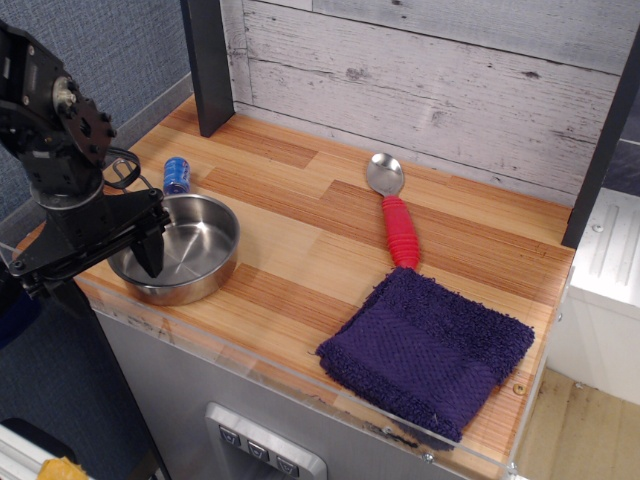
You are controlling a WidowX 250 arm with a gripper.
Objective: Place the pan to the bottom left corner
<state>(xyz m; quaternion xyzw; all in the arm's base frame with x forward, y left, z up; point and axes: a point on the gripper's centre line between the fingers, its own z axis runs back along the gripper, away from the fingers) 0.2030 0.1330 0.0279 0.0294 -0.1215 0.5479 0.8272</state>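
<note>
The shiny round steel pan [190,250] sits on the striped wood tabletop near its bottom left corner [100,290], close to the clear acrylic rim. My gripper [105,275] is at the pan's left side with its jaws spread wide. One dark finger [150,250] hangs inside the pan over its left wall. The other finger [62,297] is outside the pan, past the table's left edge. The gripper holds nothing.
A small blue cylinder [177,174] stands just behind the pan. A red-handled metal spoon [394,212] lies mid-table, and a purple towel [428,350] lies at the front right. A dark post [207,65] stands at the back left.
</note>
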